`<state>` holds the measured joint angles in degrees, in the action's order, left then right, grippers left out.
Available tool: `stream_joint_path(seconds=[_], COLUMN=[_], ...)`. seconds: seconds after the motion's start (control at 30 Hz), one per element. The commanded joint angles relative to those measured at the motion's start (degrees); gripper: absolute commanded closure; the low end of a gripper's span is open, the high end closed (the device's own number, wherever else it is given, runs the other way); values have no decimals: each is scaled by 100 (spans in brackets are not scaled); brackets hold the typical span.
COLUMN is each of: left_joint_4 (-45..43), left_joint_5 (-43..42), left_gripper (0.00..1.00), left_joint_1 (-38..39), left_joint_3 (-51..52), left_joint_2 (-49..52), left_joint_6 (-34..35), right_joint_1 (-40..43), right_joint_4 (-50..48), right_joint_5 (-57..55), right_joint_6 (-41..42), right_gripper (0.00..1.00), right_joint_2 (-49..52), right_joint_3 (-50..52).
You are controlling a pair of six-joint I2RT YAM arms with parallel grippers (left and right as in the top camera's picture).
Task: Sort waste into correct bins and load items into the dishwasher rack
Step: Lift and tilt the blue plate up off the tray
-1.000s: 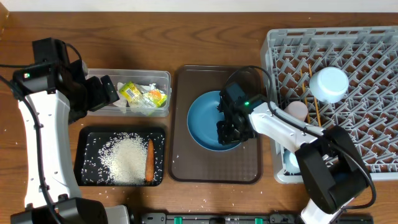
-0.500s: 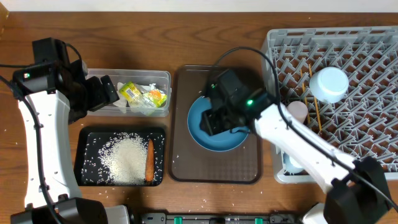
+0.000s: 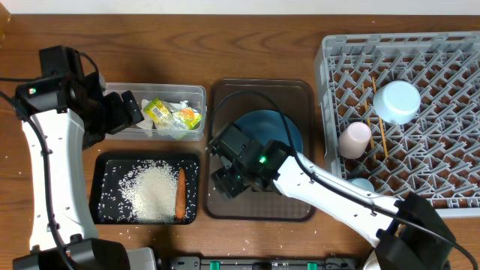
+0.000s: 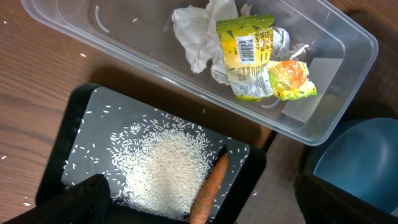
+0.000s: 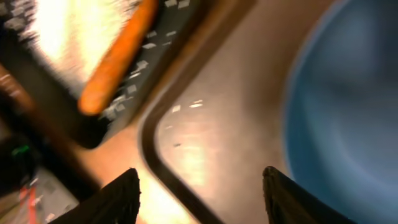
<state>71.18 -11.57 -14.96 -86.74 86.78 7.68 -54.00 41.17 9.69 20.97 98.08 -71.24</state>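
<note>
The dark blue plate point(image 3: 283, 126) lies on the brown serving tray point(image 3: 255, 94), partly under my right arm. My right gripper point(image 3: 227, 182) hovers open over that tray's front left corner, nothing between its fingers point(image 5: 113, 198); the plate point(image 5: 348, 112) is to its right. The clear tub point(image 3: 120, 96) holds the yellow-green wrapper point(image 4: 245, 56) and white paper point(image 4: 198, 31). The black tray point(image 3: 101, 187) holds rice point(image 3: 154, 191) and the carrot point(image 3: 180, 193). My left gripper point(image 3: 135, 111) hangs open above tub and tray. The rack point(image 3: 442, 67) holds a pink cup point(image 3: 352, 139), a light blue cup point(image 3: 396, 101) and chopsticks point(image 3: 381, 135).
A second light blue piece point(image 3: 361, 184) sits at the rack's front left corner. Stray rice grains dot the wooden table point(image 3: 247, 45) and the brown tray near the black tray. The right wrist view is motion-blurred.
My right arm has swung left and forward, off the blue plate to the brown tray's front left corner, and its jaws have widened. The left arm has not moved.
</note>
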Motion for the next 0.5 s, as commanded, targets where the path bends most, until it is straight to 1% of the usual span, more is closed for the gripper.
stream_joint_path(seconds=[0.0,0.1,0.13,0.2,0.27,0.33,0.47], left_joint_4=[17,17,17,17,17,17,17], left_joint_5=[72,72,72,72,72,72,72], left_gripper=[3,3,3,3,3,3,3], left_joint_1=[-24,-24,-24,-24,-24,-24,-24], left_joint_3=[22,22,22,22,22,22,22], left_joint_2=[22,22,22,22,22,22,22], left_joint_6=[28,26,26,28,26,28,26], right_joint_1=[225,603,732,1034,1270,1443,1578], right_joint_4=[131,407,496,717,955,1123,1182], right_joint_5=[-914,-992,-992,-1016,-1211,-1449,-1941], right_joint_6=[439,579,662,800,935,1056,1386], right_gripper=[41,51,57,64,66,66,70], right_joint_2=[-111,-240,-260,-254,-203,-142,-109], right_joint_3=[-20,-61,-61,-59,-57,-28,103])
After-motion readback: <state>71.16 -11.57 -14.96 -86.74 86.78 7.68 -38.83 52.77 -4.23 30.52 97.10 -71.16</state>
